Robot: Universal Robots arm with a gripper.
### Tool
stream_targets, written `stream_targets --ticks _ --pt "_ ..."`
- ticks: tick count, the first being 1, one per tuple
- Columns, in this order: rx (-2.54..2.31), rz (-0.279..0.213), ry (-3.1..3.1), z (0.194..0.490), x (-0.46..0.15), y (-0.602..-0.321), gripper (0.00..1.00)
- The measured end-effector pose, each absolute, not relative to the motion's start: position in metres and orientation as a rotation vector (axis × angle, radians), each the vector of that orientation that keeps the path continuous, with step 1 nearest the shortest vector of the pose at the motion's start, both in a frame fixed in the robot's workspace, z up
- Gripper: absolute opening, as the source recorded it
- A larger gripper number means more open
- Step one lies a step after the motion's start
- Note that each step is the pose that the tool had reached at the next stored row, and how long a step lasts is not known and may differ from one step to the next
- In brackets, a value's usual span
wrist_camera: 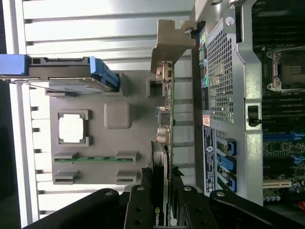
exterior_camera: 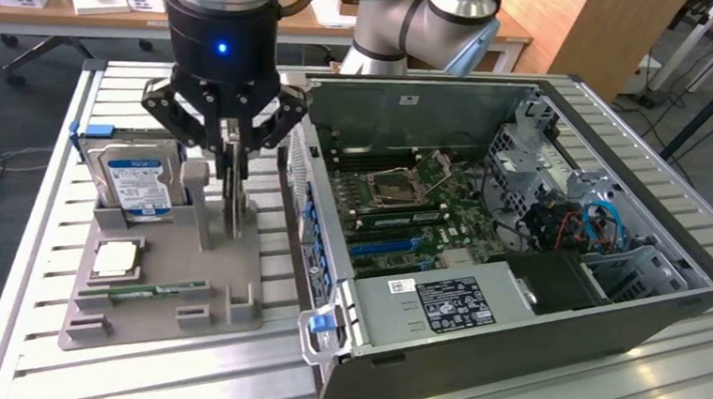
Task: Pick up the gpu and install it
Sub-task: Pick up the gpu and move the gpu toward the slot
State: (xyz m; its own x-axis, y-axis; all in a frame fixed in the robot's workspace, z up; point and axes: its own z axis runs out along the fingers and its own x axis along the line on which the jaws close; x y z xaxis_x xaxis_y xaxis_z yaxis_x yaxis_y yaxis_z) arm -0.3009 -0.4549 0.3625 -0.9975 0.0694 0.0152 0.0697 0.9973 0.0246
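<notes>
The gpu looks thin, stiff, light and easy to break, so the hand, partly closed, pinches its flat sides at the top edge.

Jaws closed on edge-on gpu, held above grey holder, computer case beside

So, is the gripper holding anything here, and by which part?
The gripper is closed on the gpu, pinching its upper edge; the card hangs upright above the gray tray.
</notes>
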Motion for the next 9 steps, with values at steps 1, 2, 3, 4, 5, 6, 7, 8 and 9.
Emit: stream_targets --ticks 1,2,3,4,5,6,7,8,9 --pt "-0.108 -0.039 -3.125 0.365 -0.301 -0.455 0.26" --pt "-0.106 -0.038 -3.125 0.368 -0.301 -0.455 0.26" --pt "-0.104 -0.038 -3.125 0.371 -0.301 -0.455 0.26" --pt "-0.102 -0.037 -3.125 0.373 -0.301 -0.455 0.26" --pt "-0.100 -0.036 -3.126 0.376 -0.301 -0.455 0.26" --pt "-0.099 -0.036 -3.126 0.379 -0.301 -0.455 0.26" --pt "-0.096 -0.035 -3.126 0.381 -0.301 -0.455 0.26" --pt "-0.094 -0.035 -3.126 0.384 -0.301 -0.455 0.26" --pt "-0.091 -0.035 -3.126 0.386 -0.301 -0.455 0.26"
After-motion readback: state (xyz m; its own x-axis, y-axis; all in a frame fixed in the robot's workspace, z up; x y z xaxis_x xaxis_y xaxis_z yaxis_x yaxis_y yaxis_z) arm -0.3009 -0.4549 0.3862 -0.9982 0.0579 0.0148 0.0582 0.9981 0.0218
